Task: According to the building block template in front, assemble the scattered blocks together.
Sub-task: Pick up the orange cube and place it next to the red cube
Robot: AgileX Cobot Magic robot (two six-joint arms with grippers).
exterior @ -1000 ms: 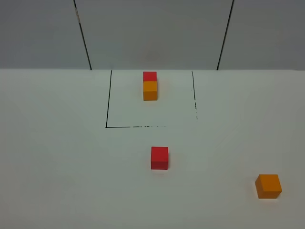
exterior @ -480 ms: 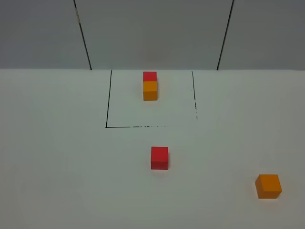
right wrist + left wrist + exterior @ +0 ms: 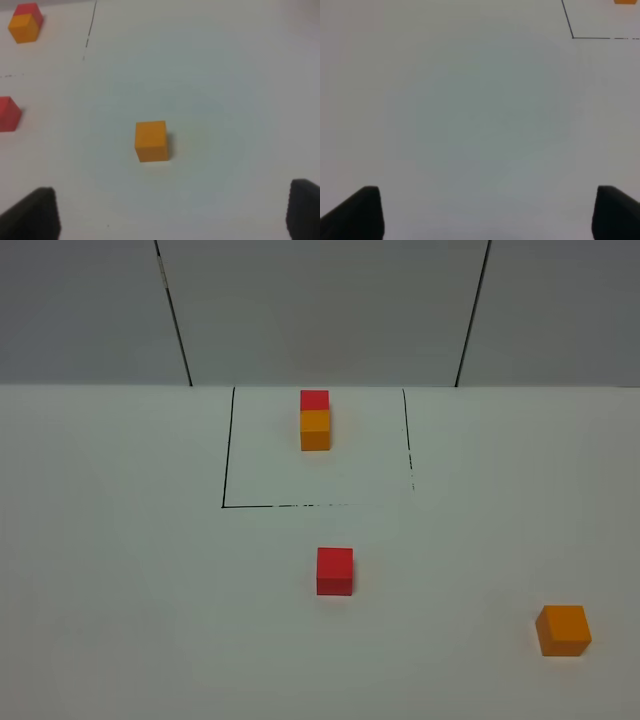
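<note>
The building block template (image 3: 315,420) stands at the back inside the marked square, its red cube behind its orange one. Of the scattered blocks, the red cube (image 3: 335,571) sits near the table's middle and the orange cube (image 3: 563,630) at the front right. No arm shows in the high view. My right gripper (image 3: 170,215) is open, with the orange cube (image 3: 151,141) lying ahead of its fingertips and apart from them; the red cube (image 3: 9,114) and the template (image 3: 25,23) also show there. My left gripper (image 3: 492,212) is open over bare table.
A thin black square outline (image 3: 224,506) is drawn on the white table (image 3: 120,570); its corner (image 3: 573,37) shows in the left wrist view. A grey panelled wall (image 3: 320,310) closes off the back.
</note>
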